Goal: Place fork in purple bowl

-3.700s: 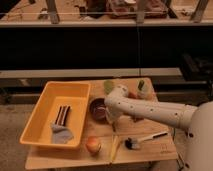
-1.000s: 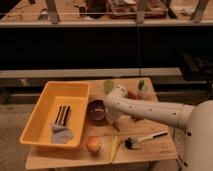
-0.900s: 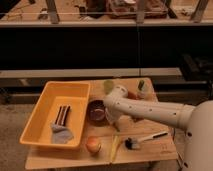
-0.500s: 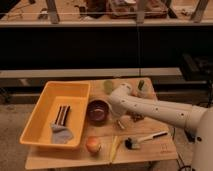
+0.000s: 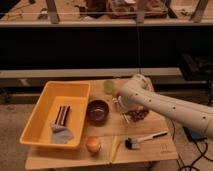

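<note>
Along front edge: orange fruit (image 5: 93, 145), yellow strip (image 5: 113, 148), brush (image 5: 145, 139). Mid-bench: purple bowl (image 5: 98, 110), bare wood in front. Just right of it, gripper (image 5: 120, 106), open or closed: cannot tell. Fork (image 5: 124, 116), thin grey sliver beneath gripper, outside bowl. Left edge: yellow tub (image 5: 42, 107). Far edge: green cup (image 5: 109, 86).

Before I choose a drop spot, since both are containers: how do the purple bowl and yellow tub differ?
The bowl is small, round and dark purple; the tub is large, rectangular and yellow. The bowl looks empty; the tub does not. Both sit on the table. The gripper hangs beside the bowl.
</note>
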Controlling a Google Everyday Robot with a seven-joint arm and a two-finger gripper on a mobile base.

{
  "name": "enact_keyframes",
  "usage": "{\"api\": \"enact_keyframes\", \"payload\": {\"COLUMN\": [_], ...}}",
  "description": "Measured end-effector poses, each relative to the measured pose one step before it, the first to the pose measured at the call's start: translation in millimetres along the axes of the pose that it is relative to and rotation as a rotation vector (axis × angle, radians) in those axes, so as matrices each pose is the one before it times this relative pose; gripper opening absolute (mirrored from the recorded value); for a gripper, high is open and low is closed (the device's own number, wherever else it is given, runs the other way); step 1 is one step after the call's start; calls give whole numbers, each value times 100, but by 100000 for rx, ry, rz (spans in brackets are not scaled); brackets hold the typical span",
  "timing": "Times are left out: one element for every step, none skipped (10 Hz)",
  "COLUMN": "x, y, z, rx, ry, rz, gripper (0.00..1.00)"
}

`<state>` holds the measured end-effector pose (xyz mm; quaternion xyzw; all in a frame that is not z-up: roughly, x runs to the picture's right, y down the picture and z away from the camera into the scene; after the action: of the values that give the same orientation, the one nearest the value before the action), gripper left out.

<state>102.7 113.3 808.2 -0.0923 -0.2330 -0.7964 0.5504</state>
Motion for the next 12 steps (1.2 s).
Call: {"api": "enact_keyframes", "payload": {"x": [207, 200, 230, -20, 25, -198, -199, -130, 122, -140, -29, -23], "y": [-87, -745, -1392, -857, -1256, -448, -105, -93, -325, 57, -117, -26], "z": [-877, -759, -893, -269, 39, 139, 363, 512, 543, 184, 121, 22], "rx": [-166, -133, -781, -1615, -1607, -1166, -778, -46, 481, 260, 1001, 868], "ry": [1681, 1160, 562, -359, -1027, -1463, -2130, -1555, -1063, -893, -313, -76], "rz": [-969, -2274, -5301, -5836, -8630, -4113, -2708, -1035, -1529, -813, -519, -462], "gripper": [2, 2, 2, 2, 2, 2, 2, 2, 2, 2, 2, 2]}}
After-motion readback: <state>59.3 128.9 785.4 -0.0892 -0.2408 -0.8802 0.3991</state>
